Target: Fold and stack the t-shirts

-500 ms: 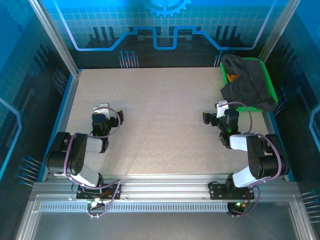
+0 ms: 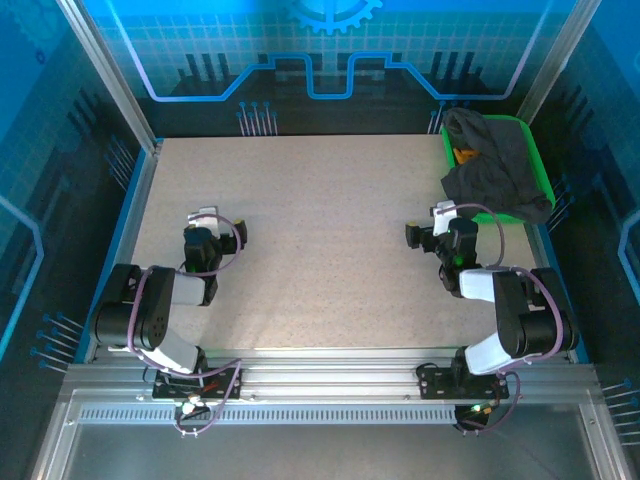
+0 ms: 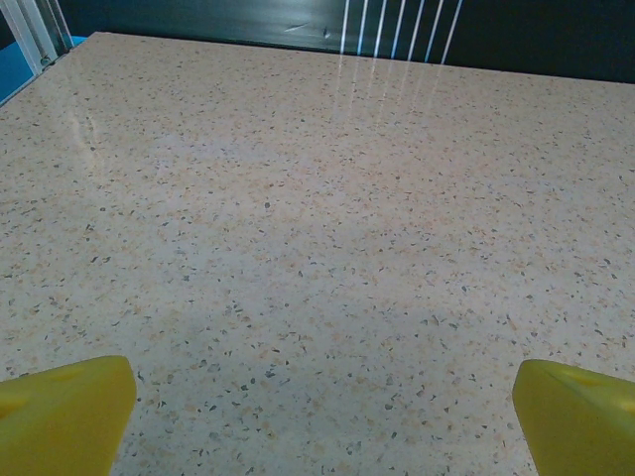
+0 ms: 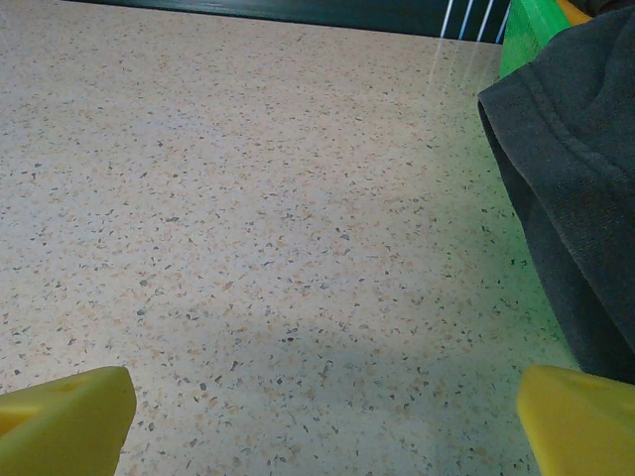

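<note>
Nothing has budged since a moment ago: left pincer [image 3: 319, 421] and right pincer [image 4: 322, 416] both gape empty over the desk [image 2: 320, 240], while the crumpled charcoal t-shirt [image 2: 497, 165] spills over the green basket [image 2: 541, 170] at the far-right corner, the orange t-shirt [image 2: 465, 155] peeking out beneath.

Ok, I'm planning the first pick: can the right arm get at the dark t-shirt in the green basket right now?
Probably yes. The dark t-shirt spills over the basket rim just beyond the open right gripper. There is bare table between them and nothing blocking.
</note>
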